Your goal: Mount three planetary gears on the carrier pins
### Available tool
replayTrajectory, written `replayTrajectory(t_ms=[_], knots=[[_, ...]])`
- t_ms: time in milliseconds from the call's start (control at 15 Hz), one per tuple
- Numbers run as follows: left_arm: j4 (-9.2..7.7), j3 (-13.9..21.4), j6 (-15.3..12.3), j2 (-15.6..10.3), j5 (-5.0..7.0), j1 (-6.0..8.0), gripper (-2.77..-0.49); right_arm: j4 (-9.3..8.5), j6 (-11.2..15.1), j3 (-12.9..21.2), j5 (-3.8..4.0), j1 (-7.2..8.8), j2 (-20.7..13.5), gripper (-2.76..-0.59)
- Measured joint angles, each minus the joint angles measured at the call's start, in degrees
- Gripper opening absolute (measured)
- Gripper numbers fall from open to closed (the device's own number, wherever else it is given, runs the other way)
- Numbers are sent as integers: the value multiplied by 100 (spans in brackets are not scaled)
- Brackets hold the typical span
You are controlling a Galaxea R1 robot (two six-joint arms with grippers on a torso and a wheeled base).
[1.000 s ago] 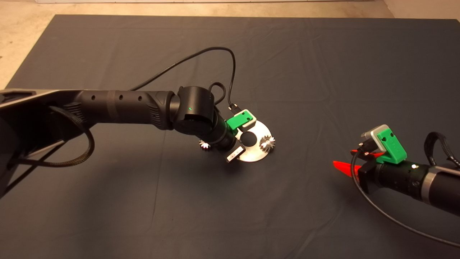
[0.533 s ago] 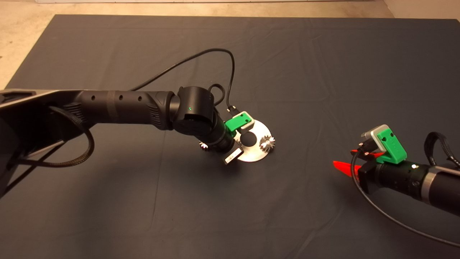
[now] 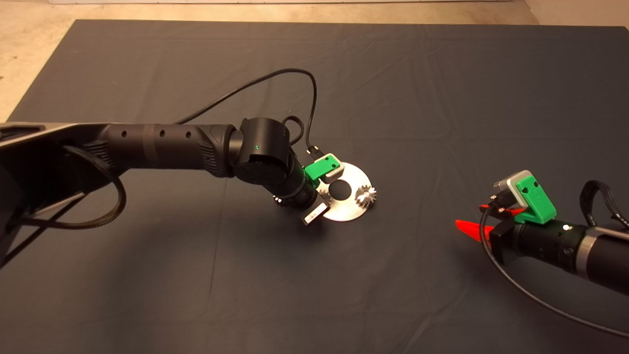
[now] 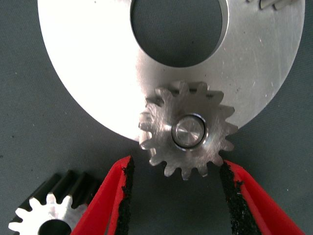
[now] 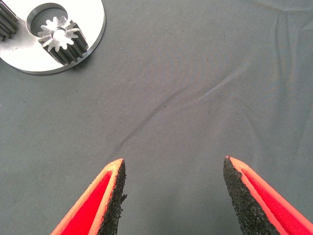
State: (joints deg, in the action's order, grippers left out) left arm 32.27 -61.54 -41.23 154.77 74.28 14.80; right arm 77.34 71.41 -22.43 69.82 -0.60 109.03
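The silver carrier plate (image 3: 355, 210) lies mid-mat. One planetary gear (image 4: 188, 132) sits on a carrier pin (image 4: 189, 132), whose tip shows in its centre hole. My left gripper (image 4: 176, 166) is open just left of this gear, one finger to each side, touching nothing. A second gear (image 3: 365, 195) sits on the plate's right side, also seen as a gear (image 5: 62, 39) in the right wrist view. A third gear (image 4: 49, 218) lies loose on the mat beside the plate, half hidden under my left wrist (image 3: 279, 199). My right gripper (image 3: 469, 216) waits open at the right.
A black cable (image 3: 275, 81) loops above the mat behind the left wrist. The dark mat (image 3: 196, 295) runs wide on all sides, with wrinkles (image 5: 161, 107) between the right gripper and the plate. Bare floor (image 3: 29, 29) lies beyond the far left corner.
My left wrist has drawn back a little to the left, away from the plate. The gears on the plate have stayed put. The right arm has not moved.
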Motion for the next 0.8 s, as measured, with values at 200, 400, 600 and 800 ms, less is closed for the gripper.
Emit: replayTrajectory(t_ms=[200,400,600,800], knots=[[-275,2,-4,49,202,247,-210,0,0,0,2,0,0,-188],[-312,0,-4,41,402,391,-198,0,0,0,22,-2,0,-188],[-367,0,-4,-36,424,447,-195,0,0,0,46,-2,2,-188],[-374,55,-2,-330,417,523,-190,0,0,0,53,-2,1,-188]])
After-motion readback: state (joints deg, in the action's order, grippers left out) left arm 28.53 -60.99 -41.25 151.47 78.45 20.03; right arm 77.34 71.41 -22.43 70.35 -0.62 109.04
